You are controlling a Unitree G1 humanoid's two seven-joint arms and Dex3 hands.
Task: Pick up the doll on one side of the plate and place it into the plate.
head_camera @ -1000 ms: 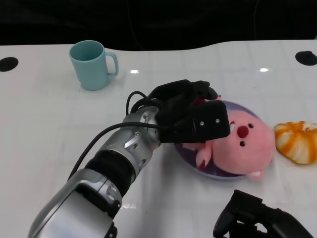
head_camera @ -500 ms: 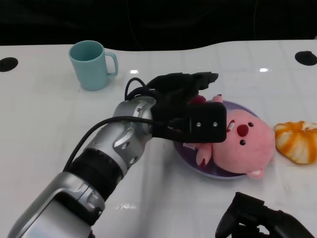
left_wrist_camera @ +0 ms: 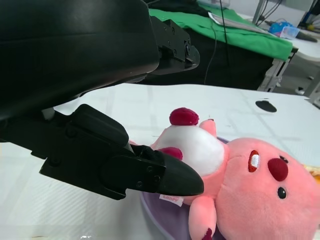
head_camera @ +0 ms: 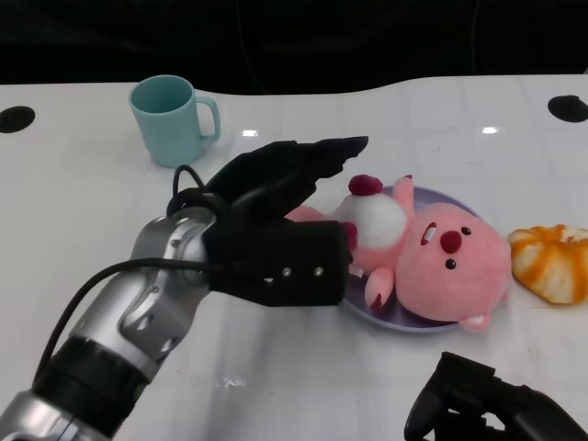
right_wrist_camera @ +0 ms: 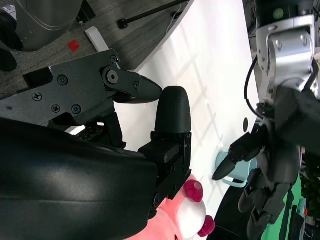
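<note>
left hand spread open beside the doll on the plate

the pink doll (head_camera: 432, 262) lies in the purple plate (head_camera: 363, 310) at right of centre in the head view, head toward the lower right, white belly and dark red feet toward the upper left. part of its head hangs over the plate's lower right rim.

the left hand (head_camera: 276, 216) reaches in from the lower left on its silver forearm, sitting just left of the plate. its fingers (head_camera: 322, 156) are stretched out flat and apart, pointing to the upper right above the doll's feet end, while the thumb block lies low along the plate's left edge. nothing is held in it; the hand is released. in the left wrist view one finger (left_wrist_camera: 165, 177) lies just beside the doll's (left_wrist_camera: 240, 185) belly, and whether it touches the plush cannot be told.

the right hand (head_camera: 491, 409) shows only at the lower right edge of the head view, low over the tabletop (head_camera: 83, 211) and well below the plate. in the right wrist view its fingers are closed with nothing between them.

a teal mug (head_camera: 172, 119) stands at the upper left, handle to the right. an orange and white plush (head_camera: 551, 262) lies at the right edge, near the doll's head.
</note>
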